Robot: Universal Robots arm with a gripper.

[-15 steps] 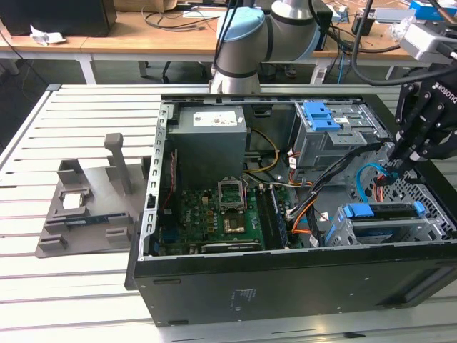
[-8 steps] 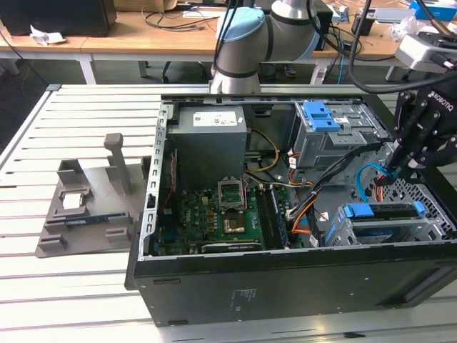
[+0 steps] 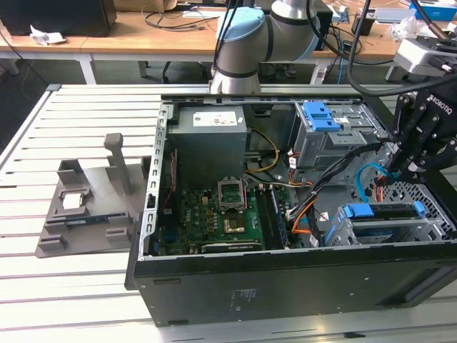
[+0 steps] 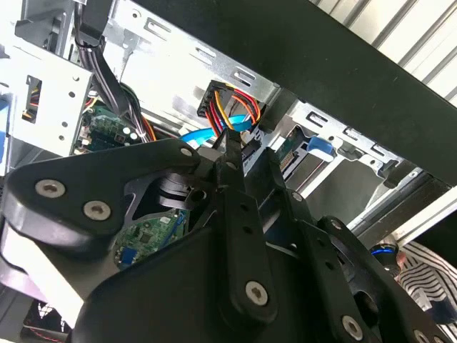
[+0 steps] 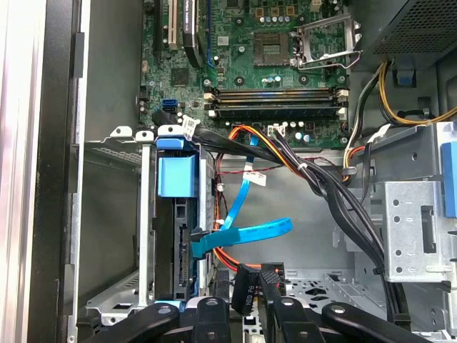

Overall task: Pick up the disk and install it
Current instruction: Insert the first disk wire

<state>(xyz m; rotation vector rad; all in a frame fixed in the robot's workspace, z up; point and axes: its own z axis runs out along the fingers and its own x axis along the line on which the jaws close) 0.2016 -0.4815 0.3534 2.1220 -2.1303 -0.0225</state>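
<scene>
The disk (image 3: 378,212) sits in its blue carrier inside the lower drive cage (image 3: 400,230), at the front corner of the open computer case (image 3: 285,286) on the exterior view's right. The case lies on its side on the slatted bench (image 3: 78,286). In the first wrist view the disk (image 5: 175,243) looks seated between the cage rails, with its port edge facing the open floor of the case. A flat blue data cable (image 5: 246,230) runs to that edge and appears to be plugged in.

The gripper (image 3: 394,171) hangs just beside the cage, over the cable bundle. In both wrist views its fingers are part open beside a black connector (image 5: 250,286) on a lead of red, yellow and black wires (image 4: 232,107). It does not appear to be pinching this plug yet.

I judge the step in hand to be cabling the mounted drive. To do it well, the plug should be kept square to the port edge and lined up with the free socket beside the blue cable. It should go in straight, without twisting, and without pressing on the neighbouring data lead or snagging the black cable bundle (image 5: 335,207) nearby.
</scene>
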